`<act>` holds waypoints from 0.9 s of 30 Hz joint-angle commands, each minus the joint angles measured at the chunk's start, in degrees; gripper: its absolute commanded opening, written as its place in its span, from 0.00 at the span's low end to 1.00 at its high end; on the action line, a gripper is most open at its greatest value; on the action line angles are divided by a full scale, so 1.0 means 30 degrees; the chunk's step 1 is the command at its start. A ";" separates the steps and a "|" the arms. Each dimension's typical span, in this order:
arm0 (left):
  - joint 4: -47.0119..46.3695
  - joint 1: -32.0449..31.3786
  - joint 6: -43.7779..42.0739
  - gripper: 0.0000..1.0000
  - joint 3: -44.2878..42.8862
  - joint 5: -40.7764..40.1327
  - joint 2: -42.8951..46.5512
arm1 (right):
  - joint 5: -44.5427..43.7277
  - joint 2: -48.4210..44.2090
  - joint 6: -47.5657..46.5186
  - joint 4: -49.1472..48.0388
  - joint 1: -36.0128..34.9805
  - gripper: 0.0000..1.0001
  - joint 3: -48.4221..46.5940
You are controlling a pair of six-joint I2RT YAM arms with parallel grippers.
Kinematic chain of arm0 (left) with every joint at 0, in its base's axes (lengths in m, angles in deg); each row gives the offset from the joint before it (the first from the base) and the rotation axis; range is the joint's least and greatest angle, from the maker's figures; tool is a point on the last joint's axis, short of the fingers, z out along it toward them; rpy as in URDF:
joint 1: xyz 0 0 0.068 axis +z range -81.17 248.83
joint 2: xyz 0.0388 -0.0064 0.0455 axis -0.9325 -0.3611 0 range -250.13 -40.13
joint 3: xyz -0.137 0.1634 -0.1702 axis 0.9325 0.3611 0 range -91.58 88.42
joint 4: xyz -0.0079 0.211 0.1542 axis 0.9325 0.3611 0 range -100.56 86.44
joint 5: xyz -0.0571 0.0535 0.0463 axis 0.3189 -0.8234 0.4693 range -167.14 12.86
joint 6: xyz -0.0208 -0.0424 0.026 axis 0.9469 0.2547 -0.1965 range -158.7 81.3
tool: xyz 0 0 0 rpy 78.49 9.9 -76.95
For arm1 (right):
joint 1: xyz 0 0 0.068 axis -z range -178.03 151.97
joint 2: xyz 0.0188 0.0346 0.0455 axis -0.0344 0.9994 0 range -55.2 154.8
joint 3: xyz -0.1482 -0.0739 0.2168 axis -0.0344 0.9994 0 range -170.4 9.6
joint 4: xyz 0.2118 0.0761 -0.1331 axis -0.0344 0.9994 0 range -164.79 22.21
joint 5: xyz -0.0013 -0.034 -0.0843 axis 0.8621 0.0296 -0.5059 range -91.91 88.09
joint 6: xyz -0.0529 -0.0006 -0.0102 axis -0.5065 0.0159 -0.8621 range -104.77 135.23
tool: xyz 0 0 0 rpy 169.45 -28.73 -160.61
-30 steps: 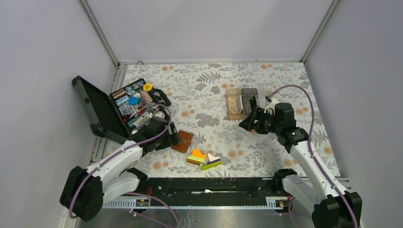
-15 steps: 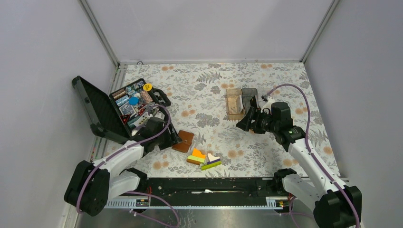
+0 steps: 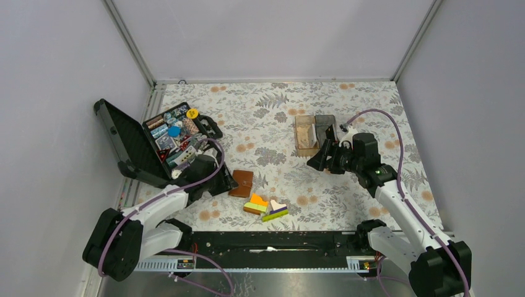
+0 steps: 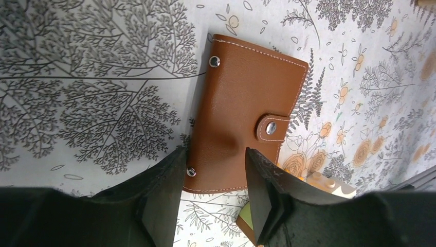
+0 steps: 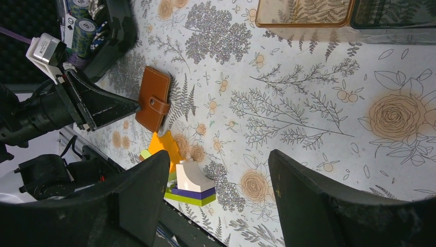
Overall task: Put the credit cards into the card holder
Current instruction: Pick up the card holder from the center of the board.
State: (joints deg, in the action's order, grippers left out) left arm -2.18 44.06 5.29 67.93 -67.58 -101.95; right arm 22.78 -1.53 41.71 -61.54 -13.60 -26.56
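The card holder (image 3: 241, 183) is a brown leather folder, closed with its snap tab shut, lying flat on the floral cloth left of centre. It also shows in the left wrist view (image 4: 247, 113) and the right wrist view (image 5: 154, 98). My left gripper (image 3: 226, 181) is open at the holder's left end; in its own view (image 4: 213, 193) the holder's near edge lies between the two fingers. My right gripper (image 3: 318, 162) is open and empty, held above the cloth in front of the boxes (image 5: 218, 198). I cannot make out any credit cards.
A brown compartment box (image 3: 305, 134) and a clear one (image 3: 325, 127) stand at the back right. An open black tool case (image 3: 133, 145) full of small parts is at the left. Stacked orange, green, purple and white blocks (image 3: 266, 207) lie just right of the holder.
My left gripper has crept right onto the holder's end, nudging the holder slightly right. My right gripper moved left a little a second ago, then held still.
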 commanded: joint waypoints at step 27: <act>-0.1337 -0.1498 -0.0366 0.00 0.0819 -0.0485 0.8049 | 0.2483 0.1728 0.3211 -0.5347 -0.2737 0.80 -0.0029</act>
State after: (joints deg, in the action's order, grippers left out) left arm -2.51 39.64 5.25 70.60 -71.45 -82.11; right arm 25.69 1.88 47.55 -68.55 -19.42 -26.41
